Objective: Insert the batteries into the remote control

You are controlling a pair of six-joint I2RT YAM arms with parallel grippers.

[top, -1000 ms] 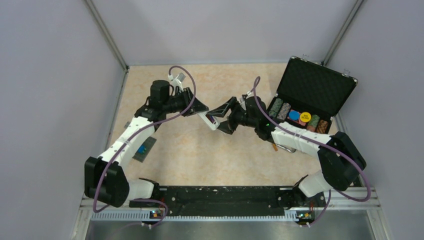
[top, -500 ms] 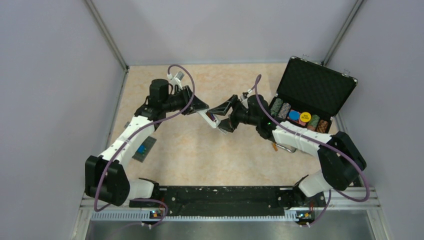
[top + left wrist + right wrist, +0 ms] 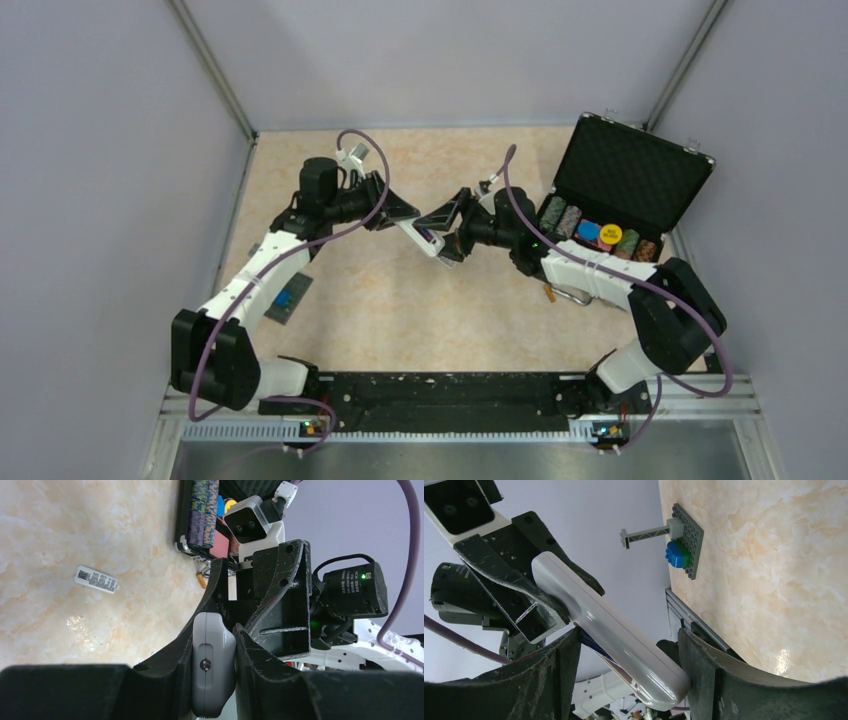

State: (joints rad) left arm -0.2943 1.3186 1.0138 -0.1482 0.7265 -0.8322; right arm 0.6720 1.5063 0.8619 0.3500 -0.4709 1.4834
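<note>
My left gripper (image 3: pixel 405 215) is shut on one end of the slim white remote control (image 3: pixel 422 236) and holds it in the air over the middle of the table. In the left wrist view that end (image 3: pixel 212 665) sits clamped between both fingers. My right gripper (image 3: pixel 452 232) stands open around the remote's free end (image 3: pixel 624 645). That end lies slanted between the fingers, its tip against one finger (image 3: pixel 704 670). A dark purple strip (image 3: pixel 588 641) shows along the remote's underside; I cannot tell whether it is one of the batteries. No loose battery shows plainly.
An open black case (image 3: pixel 625 180) with poker-chip stacks stands at the back right. A small orange-tipped piece (image 3: pixel 548 294) lies in front of it. A dark grey studded toy-brick plate with blue and green bricks lies at the left. A small white printed piece (image 3: pixel 96 579) rests on the table.
My right gripper has barely moved at the remote's free end, and its jaws have narrowed a little. The left arm and the remote have stayed where they were.
</note>
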